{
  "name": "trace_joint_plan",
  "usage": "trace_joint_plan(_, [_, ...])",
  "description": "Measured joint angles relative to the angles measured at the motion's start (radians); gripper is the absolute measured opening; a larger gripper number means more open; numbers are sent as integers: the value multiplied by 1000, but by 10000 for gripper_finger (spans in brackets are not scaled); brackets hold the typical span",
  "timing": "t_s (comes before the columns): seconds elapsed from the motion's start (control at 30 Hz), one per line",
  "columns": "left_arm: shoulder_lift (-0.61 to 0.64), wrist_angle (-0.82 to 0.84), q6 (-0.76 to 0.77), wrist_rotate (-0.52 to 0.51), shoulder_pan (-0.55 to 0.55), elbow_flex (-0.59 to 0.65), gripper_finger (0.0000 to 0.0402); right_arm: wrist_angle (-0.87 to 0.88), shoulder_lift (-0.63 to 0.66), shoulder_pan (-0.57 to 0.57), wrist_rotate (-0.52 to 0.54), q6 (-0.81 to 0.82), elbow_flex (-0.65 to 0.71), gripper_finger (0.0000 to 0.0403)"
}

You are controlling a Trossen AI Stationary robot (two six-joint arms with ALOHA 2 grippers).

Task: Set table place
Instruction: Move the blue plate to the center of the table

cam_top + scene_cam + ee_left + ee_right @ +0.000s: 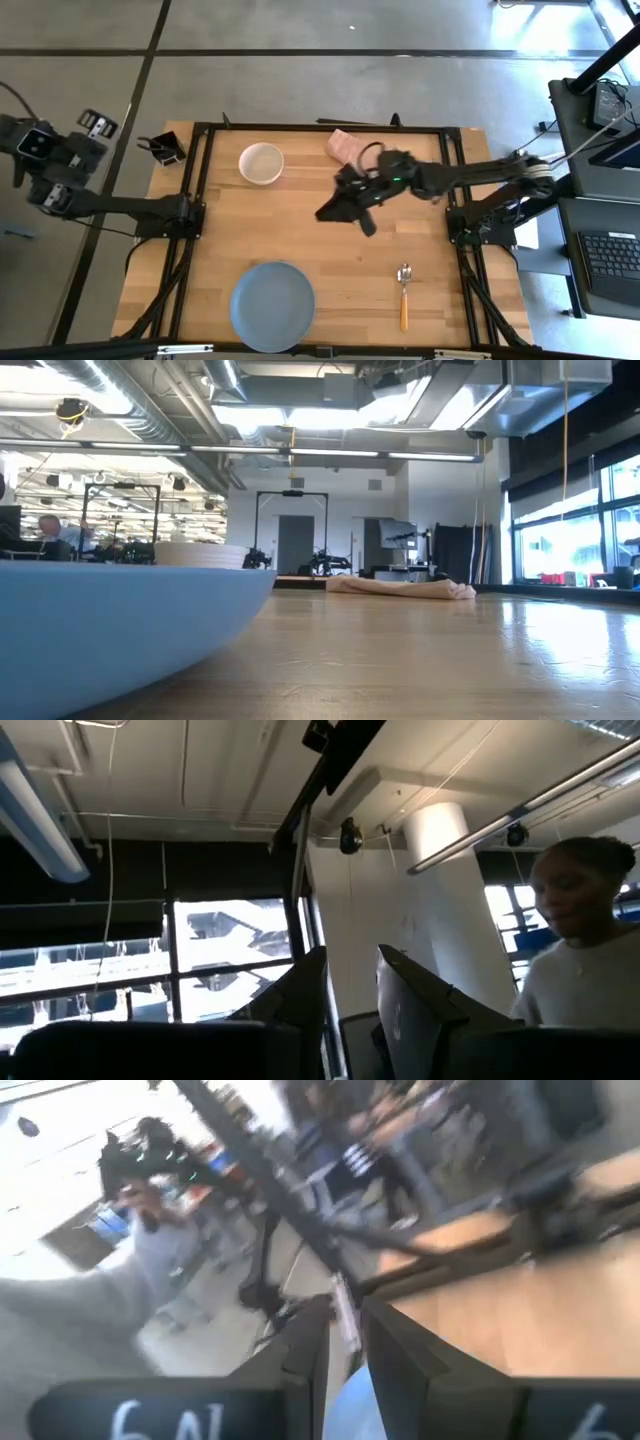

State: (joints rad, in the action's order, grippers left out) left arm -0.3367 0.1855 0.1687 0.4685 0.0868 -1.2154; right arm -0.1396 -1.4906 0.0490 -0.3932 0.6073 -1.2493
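Observation:
The grey-blue plate [272,305] lies at the table's near edge and fills the low view's left [100,630]. The white bowl [261,163] stands at the far left. The orange-handled spoon [403,296] lies near right, bowl end toward the far edge. My right gripper [343,208] hangs over the table's middle [346,1342], its fingers nearly together and empty; no fork shows on the table. My left gripper [94,124] is parked off the table's left side, pointing up, slightly open and empty [352,1005]. My right gripper has a thin pale strip [344,1312] behind its two fingers [305,1350], on the table's frame. The gripper is lifted clear of the table.
A pink folded cloth [346,146] lies at the far edge, behind my right gripper, and shows in the low view [400,588]. A small dark object [166,148] sits at the far left corner. A person [585,960] stands beyond the left arm.

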Motion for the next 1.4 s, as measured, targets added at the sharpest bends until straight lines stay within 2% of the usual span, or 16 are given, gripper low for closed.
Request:
trace_joint_plan(0.2, [0, 40, 91, -14, 0, 3, 82, 23, -185, -1, -109, -5, -127, 68])
trace_joint_plan(0.33, [0, 83, 92, -96, 0, 3, 82, 186, -320, -5, -156, -17, -233, 74])
trace_joint_plan(0.47, [-1, 100, 92, -118, 0, 3, 82, 286, -436, -5, -184, -60, -325, 102])
trace_joint_plan(0.7, [-1, 106, 92, -130, 0, 3, 82, 322, -556, 1, -209, -27, -402, 160])
trace_joint_plan(0.97, [-1, 286, 92, -293, 0, 3, 82, 444, -633, 58, -21, -58, -401, 167])
trace_joint_plan(1.2, [-1, 321, 92, -319, 0, 3, 82, 516, -642, 99, 241, -143, -401, 168])
trace_joint_plan(1.4, [-1, 321, 92, -353, 0, 3, 82, 553, -657, 122, 277, -141, -401, 168])
